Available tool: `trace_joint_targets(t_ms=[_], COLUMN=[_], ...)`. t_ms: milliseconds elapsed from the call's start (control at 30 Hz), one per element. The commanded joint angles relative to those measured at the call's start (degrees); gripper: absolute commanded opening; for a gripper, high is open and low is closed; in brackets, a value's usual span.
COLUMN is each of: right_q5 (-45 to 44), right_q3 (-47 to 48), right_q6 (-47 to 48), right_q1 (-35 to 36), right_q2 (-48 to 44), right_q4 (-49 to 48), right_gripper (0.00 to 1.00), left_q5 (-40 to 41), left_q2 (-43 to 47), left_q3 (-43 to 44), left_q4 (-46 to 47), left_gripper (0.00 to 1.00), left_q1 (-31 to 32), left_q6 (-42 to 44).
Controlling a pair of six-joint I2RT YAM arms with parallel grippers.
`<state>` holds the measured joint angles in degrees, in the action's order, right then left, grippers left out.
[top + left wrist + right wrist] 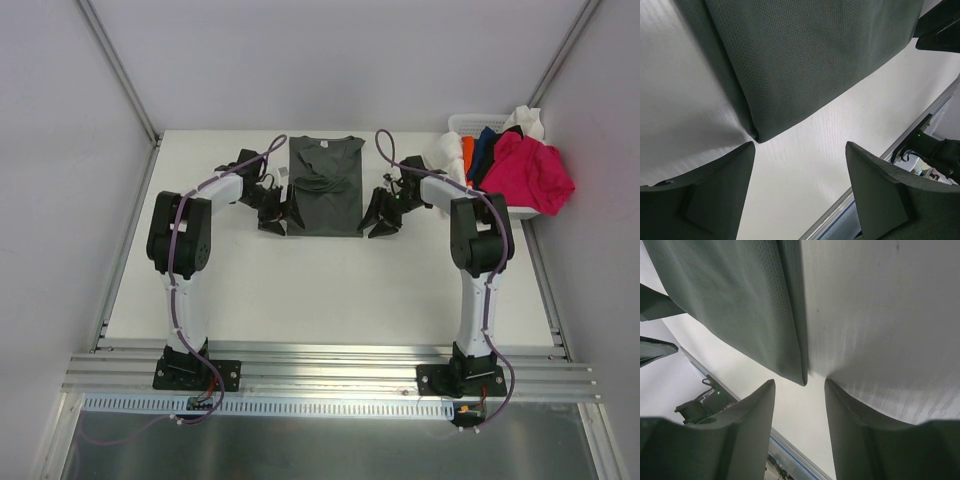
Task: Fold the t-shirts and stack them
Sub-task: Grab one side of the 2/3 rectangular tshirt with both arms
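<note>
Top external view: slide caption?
Left gripper and right gripper open at the near corners of the dark charcoal cloth t-shirt on the white table.

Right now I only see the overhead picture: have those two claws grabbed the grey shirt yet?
Observer: No. The left wrist camera shows the left gripper open, with only bare table inside its gap.
Visitor: And the other one?
Observer: The right gripper is open too. The dark grey t-shirt has its near corner just ahead of that gap, unpinched.
Visitor: What is the cloth like up close?
Observer: A fine dotted knit, with a rounded, folded-over side edge.
</note>
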<state>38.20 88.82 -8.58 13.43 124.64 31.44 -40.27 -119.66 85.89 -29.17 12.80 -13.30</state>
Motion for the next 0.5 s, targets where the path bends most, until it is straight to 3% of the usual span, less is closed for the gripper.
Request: trace_joint_targets(t_ms=[0,367,467], right_q5=[-0.3,0.5,0.8], right_q3=[2.6,3.1,3.2], right_q6=[0.0,-0.8,-0.9], right_q1=[0.5,1.4,1.8], right_q2=[1.7,2.8,3.0], right_q4=[0.5,-0.8,-0.9], right_gripper=[0.46,0.37,0.28], left_q5=[-1.7,-0.6,-0.6], left_q2=[-1.5,-2.2,-2.3], left_q3=[1.7,2.4,2.5], left_q4=[-0.2,0.0,-0.1], left_gripper=[0.73,0.71,0.63], left_q1=[1.0,1.5,1.5], left_q6=[-0.9,-1.0,-0.9])
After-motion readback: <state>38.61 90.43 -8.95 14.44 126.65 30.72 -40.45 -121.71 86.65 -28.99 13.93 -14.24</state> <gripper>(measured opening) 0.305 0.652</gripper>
